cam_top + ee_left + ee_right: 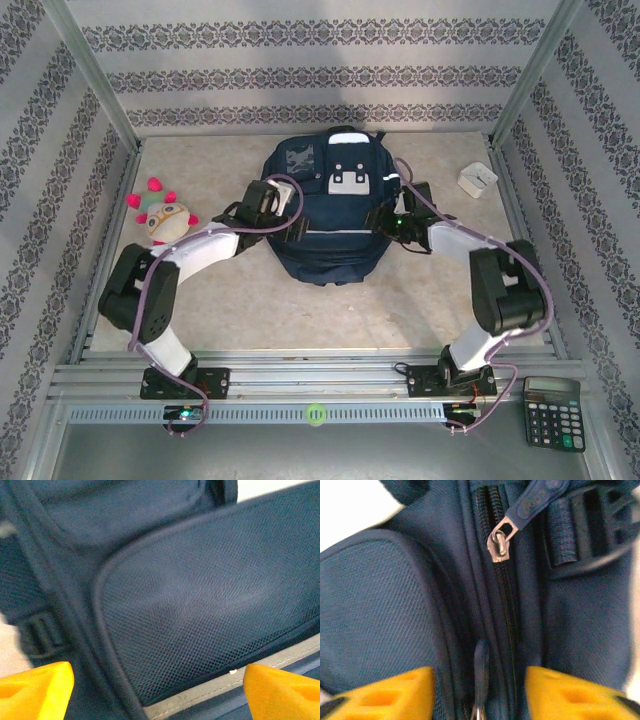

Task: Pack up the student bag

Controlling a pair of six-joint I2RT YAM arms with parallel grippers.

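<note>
Student bag (325, 215) flat on beige tabletop (400, 310), patterned wallpaper (300, 70) behind.

Student bag (150, 535): navy fabric, seen from very close, slightly blurred.
Mesh panel (210, 605): dark blue netting over the centre and right of the frame, curved at its upper left corner.
Piping (100, 585): a rounded cord along the mesh panel's left and upper edge.
Pale strip (220, 686): a grey-white band just below the mesh, slanting up to the right, with a tiny white speck on its upper edge.
Buckle (42, 632): dark plastic on a strap at the left, beside the mesh panel.
Table (10, 655): pale surface showing at the left edge.
Left gripper (160, 692): yellow-orange fingers (35, 692) in the two lower corners, spread wide, with the bag's fabric seen between them.
</note>
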